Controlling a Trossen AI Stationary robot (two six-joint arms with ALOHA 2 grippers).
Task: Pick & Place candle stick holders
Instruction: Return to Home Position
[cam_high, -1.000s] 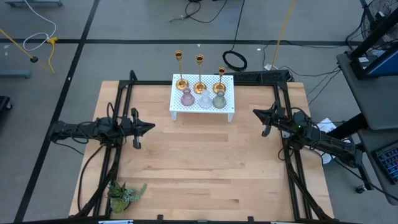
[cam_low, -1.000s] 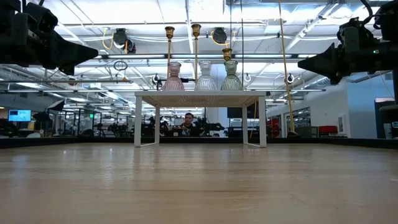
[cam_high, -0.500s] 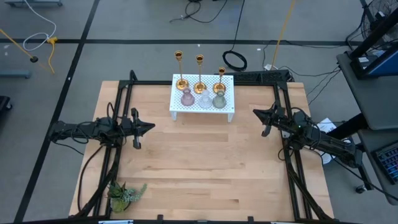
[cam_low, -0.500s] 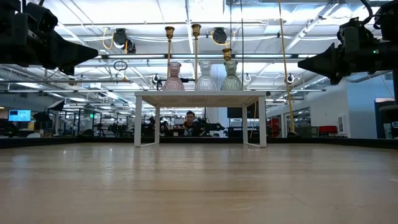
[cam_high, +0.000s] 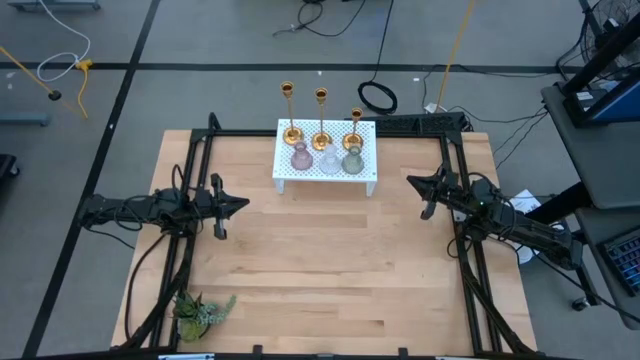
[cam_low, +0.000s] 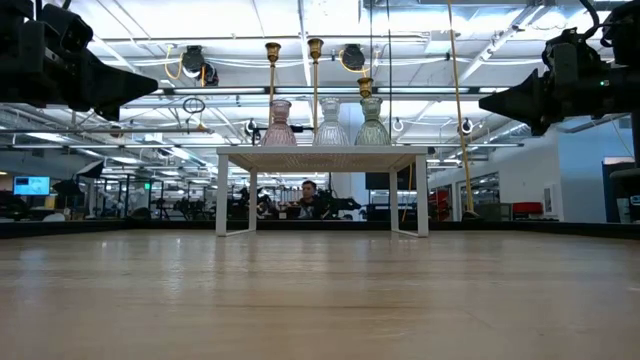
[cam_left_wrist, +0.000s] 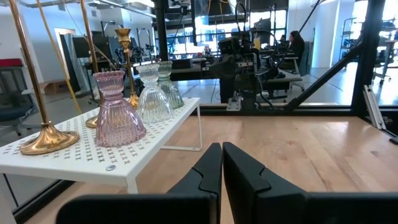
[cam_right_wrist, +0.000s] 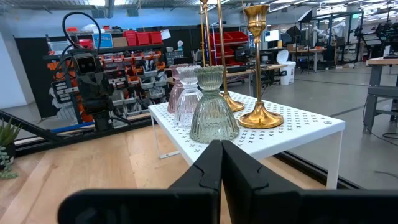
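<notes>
Three gold candlesticks (cam_high: 321, 120) and three glass holders, pink (cam_high: 300, 157), clear (cam_high: 328, 159) and green (cam_high: 352, 161), stand by their bases on the white perforated rack (cam_high: 326, 172) at the table's far middle. They also show in the left wrist view, with the pink holder (cam_left_wrist: 116, 112) nearest, and in the right wrist view, with the green holder (cam_right_wrist: 213, 107) nearest. My left gripper (cam_high: 243, 204) hovers shut and empty at the table's left, pointing right. My right gripper (cam_high: 410, 180) hovers shut and empty at the right, pointing left toward the rack.
A green plant sprig (cam_high: 200, 312) lies at the table's near left corner. A black frame (cam_high: 200, 150) runs along the table's left, far and right edges. Bare wood (cam_high: 330, 260) lies between the arms and in front of the rack. A person (cam_low: 307, 196) shows far behind the table.
</notes>
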